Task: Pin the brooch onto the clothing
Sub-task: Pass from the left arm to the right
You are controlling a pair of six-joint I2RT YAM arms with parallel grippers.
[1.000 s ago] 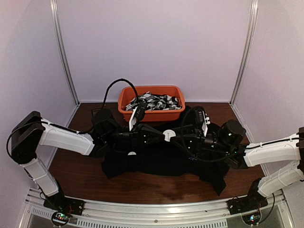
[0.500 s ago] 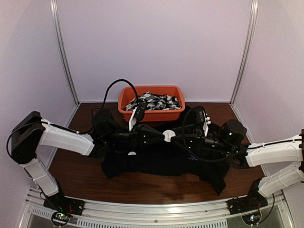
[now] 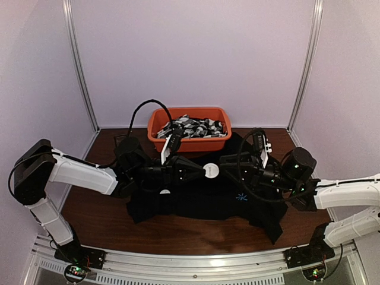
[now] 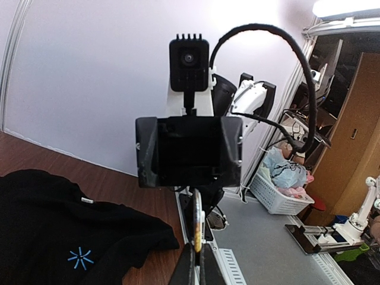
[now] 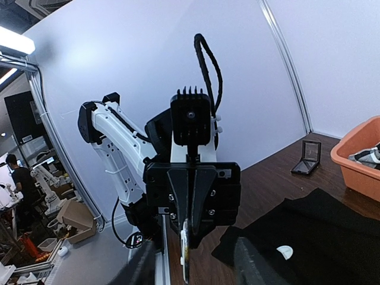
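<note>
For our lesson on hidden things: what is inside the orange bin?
Black-and-white patterned fabrics fill the bin, heaped to about its rim. Its floor, and anything beneath the heap, is covered and cannot be seen.

On my screen both arms look alike: the white-shelled left arm (image 3: 83, 172) and the white-shelled right arm (image 3: 344, 193) have glossy rounded links joined by chunky black joint housings (image 3: 32, 169). I see a thick black braided cable (image 3: 142, 107) at each wrist. The left gripper (image 5: 189, 234) is a black tapered block, its face dotted with small round screws, and a square black camera with a finned top (image 5: 191, 119) is mounted above it. The right gripper (image 4: 189, 151) looks boxier, in matte black. Each black base plate (image 3: 74, 261) carries tiny coloured lights.
</note>
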